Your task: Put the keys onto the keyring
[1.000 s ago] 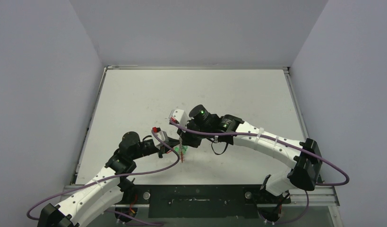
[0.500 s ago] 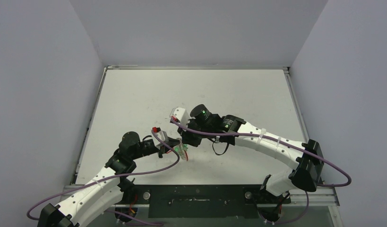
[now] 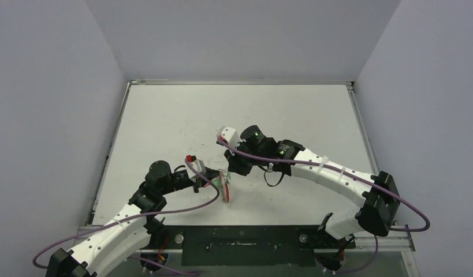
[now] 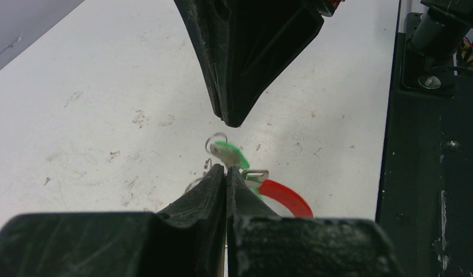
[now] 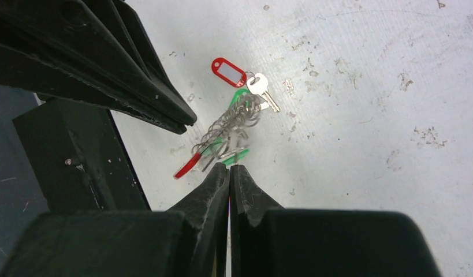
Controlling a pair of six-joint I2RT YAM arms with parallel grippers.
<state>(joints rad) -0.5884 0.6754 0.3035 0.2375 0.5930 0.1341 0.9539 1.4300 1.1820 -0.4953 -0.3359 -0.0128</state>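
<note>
a: progress here, how far would you say?
b: late, i'd judge, but not provably finished. the left claw (image 4: 226, 171) has its fingers pressed together, pinching the rim of the ring (image 5: 231, 124) as best its wrist view shows, and holds it up on edge just past its tips. the right claw (image 5: 229, 167) is pressed together too, with nothing visible between the fingers. it sits close by the ring, and i cannot tell if it touches.
a: and the keys?
b: the keys (image 5: 261, 88) i can see are bunched at the ring, right in front of both claws. one silver blade with a red tag (image 5: 228, 71) sits at the end of the ring farthest from the right claw, its small loop against the wire fringe. green tags (image 4: 234, 156) poke out among the loops just beyond the left claw's tips. whether each key is threaded or only tangled, i cannot tell; the loops are too fine.
a: what's left, then?
b: checking that every key hangs from the ring, i'd guess.
a: anything around?
b: the table (image 3: 164, 115) spreads beyond both claws, scuffed and speckled. the dark base plate (image 3: 245, 245) lies behind them at the arms' feet, and purple cables (image 3: 190, 208) trail along the arms. what crowds the work is the claws themselves, nearly tip to tip, with the ring's red arc (image 5: 186, 165) and fringe between them.
</note>
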